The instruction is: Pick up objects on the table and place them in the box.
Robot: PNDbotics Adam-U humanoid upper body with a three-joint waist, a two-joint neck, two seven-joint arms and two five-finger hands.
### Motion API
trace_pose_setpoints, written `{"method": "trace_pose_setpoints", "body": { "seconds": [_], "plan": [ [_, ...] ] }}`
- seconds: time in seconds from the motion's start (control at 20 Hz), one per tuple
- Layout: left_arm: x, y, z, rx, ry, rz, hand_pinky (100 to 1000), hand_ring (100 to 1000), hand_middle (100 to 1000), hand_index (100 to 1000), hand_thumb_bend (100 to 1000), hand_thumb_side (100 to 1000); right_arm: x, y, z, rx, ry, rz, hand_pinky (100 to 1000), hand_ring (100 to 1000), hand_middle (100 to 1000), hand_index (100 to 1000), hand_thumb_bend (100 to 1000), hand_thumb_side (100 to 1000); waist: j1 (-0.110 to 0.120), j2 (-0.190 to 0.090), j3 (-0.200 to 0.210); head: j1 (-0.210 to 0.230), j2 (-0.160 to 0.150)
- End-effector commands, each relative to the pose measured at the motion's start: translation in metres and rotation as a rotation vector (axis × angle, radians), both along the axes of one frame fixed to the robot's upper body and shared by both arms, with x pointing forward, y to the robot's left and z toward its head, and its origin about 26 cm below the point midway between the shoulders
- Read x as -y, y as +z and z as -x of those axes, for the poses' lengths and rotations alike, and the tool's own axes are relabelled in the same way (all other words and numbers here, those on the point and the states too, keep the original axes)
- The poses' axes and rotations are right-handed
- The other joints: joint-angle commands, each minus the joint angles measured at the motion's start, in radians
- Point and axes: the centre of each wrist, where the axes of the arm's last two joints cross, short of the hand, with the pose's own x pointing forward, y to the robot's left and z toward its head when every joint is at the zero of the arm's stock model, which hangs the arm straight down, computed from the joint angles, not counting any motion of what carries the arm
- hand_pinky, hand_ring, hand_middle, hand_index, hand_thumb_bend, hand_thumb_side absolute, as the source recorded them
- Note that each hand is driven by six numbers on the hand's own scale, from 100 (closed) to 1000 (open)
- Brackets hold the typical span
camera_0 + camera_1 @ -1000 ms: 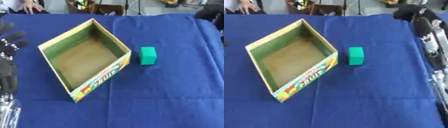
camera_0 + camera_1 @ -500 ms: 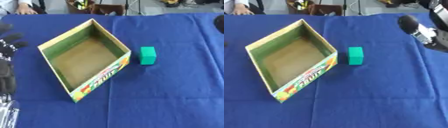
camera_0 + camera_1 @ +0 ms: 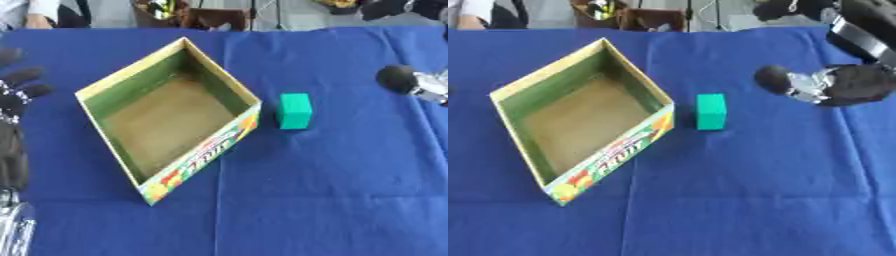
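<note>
In my left eye view, the small green rectangular block (image 3: 295,110) sits on the blue-clothed table (image 3: 350,190) just beside the open cardboard fruit box (image 3: 166,116), while my left hand (image 3: 12,107) hangs above the table at the left edge, fingers spread upward. In my right eye view, my right hand (image 3: 833,85) hangs over the table right of the block, apart from it; I cannot tell how its fingers are set.

Robot-testing lab or demonstration space: a work table draped in a plain blue cloth (image 3: 332,200), bearing only a staged open cardboard box (image 3: 166,112) and a green block (image 3: 295,111), with cluttered equipment, dark stands and cables (image 3: 636,12) along the far edge beyond the table.
</note>
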Motion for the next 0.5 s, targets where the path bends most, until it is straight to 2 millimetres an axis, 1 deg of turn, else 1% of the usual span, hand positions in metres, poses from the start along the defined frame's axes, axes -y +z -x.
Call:
{"method": "trace_pose_setpoints", "body": {
  "seconds": [0.05, 0.3, 0.5],
  "plan": [
    [-0.001, 0.006, 0.002, 0.021, -0.009, -0.017, 659, 710, 740, 835, 100, 1000, -0.002, 0.016, 0.004, -0.021, -0.041, 0.106, 824, 819, 772, 908, 525, 925, -0.002, -0.025, 0.003, -0.007, 0.001],
    [-0.001, 0.006, 0.003, 0.017, -0.015, -0.020, 659, 710, 740, 835, 100, 1000, -0.006, 0.023, -0.011, -0.099, -0.080, 0.171, 820, 824, 773, 917, 516, 878, -0.007, -0.027, 0.008, -0.014, 0.002],
    [0.000, 0.005, 0.003, 0.013, -0.020, -0.023, 659, 710, 740, 835, 100, 1000, -0.009, 0.027, -0.029, -0.142, -0.123, 0.219, 815, 827, 768, 927, 505, 837, -0.012, -0.029, 0.012, -0.020, 0.004]
  ]
}}
